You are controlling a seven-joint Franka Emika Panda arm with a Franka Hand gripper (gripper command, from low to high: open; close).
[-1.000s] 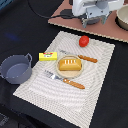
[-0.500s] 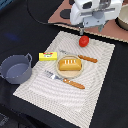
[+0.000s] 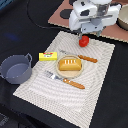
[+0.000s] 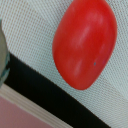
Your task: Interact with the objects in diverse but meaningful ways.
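Exterior view: we look down obliquely over the whole mat (image 3: 92, 65). Wrist view: very close, straight onto the tomato (image 3: 84, 41) both share.

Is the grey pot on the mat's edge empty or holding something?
Empty: the exterior view shows only bare interior inside the grey pot; no food sits in it.

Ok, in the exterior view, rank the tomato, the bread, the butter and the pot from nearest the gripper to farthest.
1. Tomato: right under the gripper, at the mat's far edge.
2. Bread: on its plate at the mat's middle.
3. Butter: toward the exterior view's left of the bread, at the mat's edge.
4. Pot: off the mat, far on the exterior view's left.
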